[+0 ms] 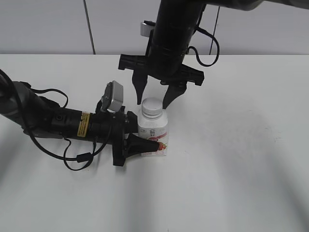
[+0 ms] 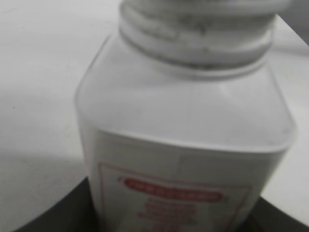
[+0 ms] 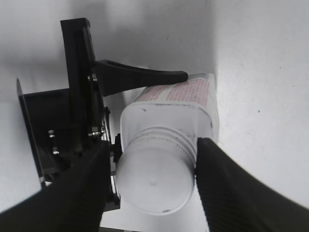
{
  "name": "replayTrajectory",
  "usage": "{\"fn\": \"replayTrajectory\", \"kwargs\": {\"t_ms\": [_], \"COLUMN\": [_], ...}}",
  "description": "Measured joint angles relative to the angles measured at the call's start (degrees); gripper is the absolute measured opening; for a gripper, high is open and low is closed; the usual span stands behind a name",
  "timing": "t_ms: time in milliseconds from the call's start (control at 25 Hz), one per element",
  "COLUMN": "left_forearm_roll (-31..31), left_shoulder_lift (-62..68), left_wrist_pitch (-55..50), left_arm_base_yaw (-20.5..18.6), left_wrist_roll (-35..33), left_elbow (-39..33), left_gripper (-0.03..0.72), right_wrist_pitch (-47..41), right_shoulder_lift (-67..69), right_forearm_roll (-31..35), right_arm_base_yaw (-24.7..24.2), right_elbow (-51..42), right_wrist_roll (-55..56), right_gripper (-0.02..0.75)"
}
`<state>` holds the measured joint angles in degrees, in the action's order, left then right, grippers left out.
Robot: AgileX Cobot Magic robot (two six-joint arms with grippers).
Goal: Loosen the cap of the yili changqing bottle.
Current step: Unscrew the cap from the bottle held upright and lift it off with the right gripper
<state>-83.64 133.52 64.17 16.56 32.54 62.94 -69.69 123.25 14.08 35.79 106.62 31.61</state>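
The yili changqing bottle [image 1: 153, 131] stands upright on the white table, white with a pink-red label. Its white cap [image 1: 151, 107] sits on the neck. My left gripper [image 1: 146, 144] lies low from the left and is shut on the bottle's lower body. In the left wrist view the bottle [image 2: 183, 135] fills the frame between the jaws [image 2: 174, 223]. My right gripper [image 1: 153, 103] hangs from above, open, with a finger on either side of the cap. In the right wrist view the cap [image 3: 154, 181] lies between the fingers [image 3: 150, 180], above the bottle [image 3: 169, 113].
The white table [image 1: 241, 169] runs out of view on all sides but the far one. The left arm's body and cable [image 1: 72, 159] lie across the table at the left. A pale wall stands behind the far edge.
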Motion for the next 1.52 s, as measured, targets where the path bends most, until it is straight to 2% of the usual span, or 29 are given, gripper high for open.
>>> {"fn": "replayTrajectory", "kwargs": {"t_ms": [1520], "left_forearm_roll": [0.12], "left_shoulder_lift": [0.0], "left_wrist_pitch": [-0.11], "left_arm_base_yaw": [0.0], "left_wrist_roll": [0.0], "left_elbow": [0.0], "left_gripper": [0.377], "right_wrist_pitch": [-0.44], "right_shoulder_lift": [-0.06], "right_forearm_roll": [0.86], "right_arm_base_yaw": [0.5], "right_elbow": [-2.39], "right_wrist_roll": [-2.15], "right_gripper": [0.448]}}
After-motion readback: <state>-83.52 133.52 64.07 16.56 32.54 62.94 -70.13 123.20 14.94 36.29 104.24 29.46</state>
